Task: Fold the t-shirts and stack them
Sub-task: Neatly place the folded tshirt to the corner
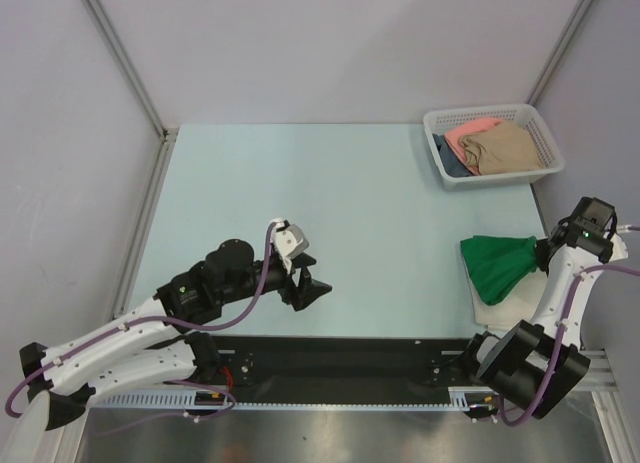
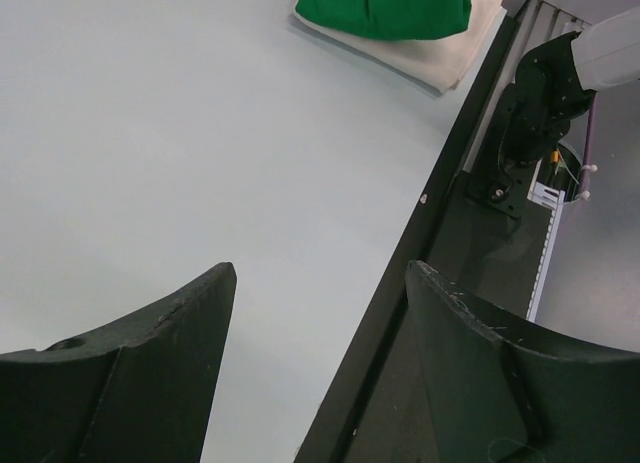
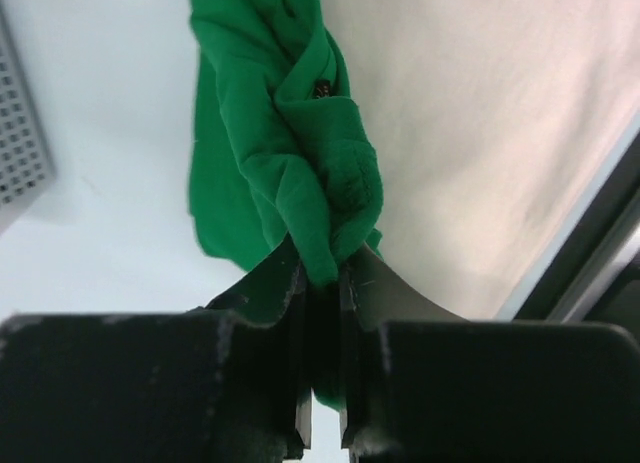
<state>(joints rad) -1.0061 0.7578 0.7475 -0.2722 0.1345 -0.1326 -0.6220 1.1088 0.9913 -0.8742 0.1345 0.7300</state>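
Note:
The bright green t-shirt point(image 1: 500, 263) is bunched at the table's right side, part of it lying on the folded cream-white t-shirt point(image 1: 493, 310). My right gripper point(image 1: 545, 257) is shut on a fold of the green shirt point(image 3: 300, 173), with the cream shirt point(image 3: 480, 133) below it. Both shirts also show in the left wrist view, green point(image 2: 385, 5) on cream point(image 2: 440, 58). My left gripper point(image 1: 318, 288) is open and empty over the table's near middle point(image 2: 320, 273). Salmon-pink point(image 1: 470, 133), tan point(image 1: 508, 148) and dark blue point(image 1: 452, 167) shirts lie in the basket.
A white mesh basket point(image 1: 545, 133) stands at the far right; its corner shows in the right wrist view point(image 3: 18, 133). A black rail point(image 1: 340, 358) runs along the near edge, also in the left wrist view point(image 2: 440, 243). Grey walls enclose the table.

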